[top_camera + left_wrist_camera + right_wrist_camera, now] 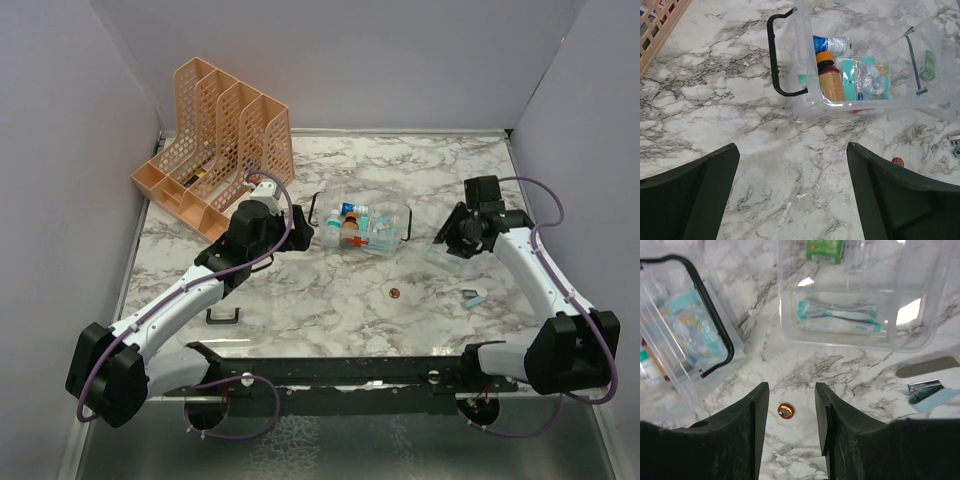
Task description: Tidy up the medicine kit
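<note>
The medicine kit is a clear box with black handles at the table's middle. It holds an amber bottle with an orange cap, a blue-and-white bottle and a teal packet. My left gripper hovers open and empty over bare marble just left of the kit. My right gripper stands open and empty to the kit's right. A small red disc lies on the table below its fingers. Beyond them sits a separate clear plastic tray holding a teal-and-white packet.
An orange mesh file rack stands at the back left. A nail clipper and a grey nail file lie right of the right gripper. A loose black handle lies near the left arm. Grey walls enclose the table.
</note>
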Robot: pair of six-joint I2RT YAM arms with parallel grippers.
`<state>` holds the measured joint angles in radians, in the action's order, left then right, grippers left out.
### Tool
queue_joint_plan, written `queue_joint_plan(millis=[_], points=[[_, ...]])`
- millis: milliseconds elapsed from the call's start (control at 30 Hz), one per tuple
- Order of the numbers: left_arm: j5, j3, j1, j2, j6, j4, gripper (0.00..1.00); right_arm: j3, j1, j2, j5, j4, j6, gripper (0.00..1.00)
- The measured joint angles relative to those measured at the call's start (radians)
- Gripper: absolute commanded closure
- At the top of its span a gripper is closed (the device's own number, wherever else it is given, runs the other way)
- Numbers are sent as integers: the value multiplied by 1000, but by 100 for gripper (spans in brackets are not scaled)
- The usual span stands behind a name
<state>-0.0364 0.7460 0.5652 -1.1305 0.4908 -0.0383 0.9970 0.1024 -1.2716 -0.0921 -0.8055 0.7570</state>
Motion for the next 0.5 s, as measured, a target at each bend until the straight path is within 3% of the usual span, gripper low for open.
queue_joint_plan(millis=[233, 500], points=[[-29, 0, 0, 0, -32, -15, 8, -95, 23, 2, 185, -7, -98, 50], [-35, 0, 6, 0, -35, -26, 8, -164, 169, -82, 257, 21, -72, 49]])
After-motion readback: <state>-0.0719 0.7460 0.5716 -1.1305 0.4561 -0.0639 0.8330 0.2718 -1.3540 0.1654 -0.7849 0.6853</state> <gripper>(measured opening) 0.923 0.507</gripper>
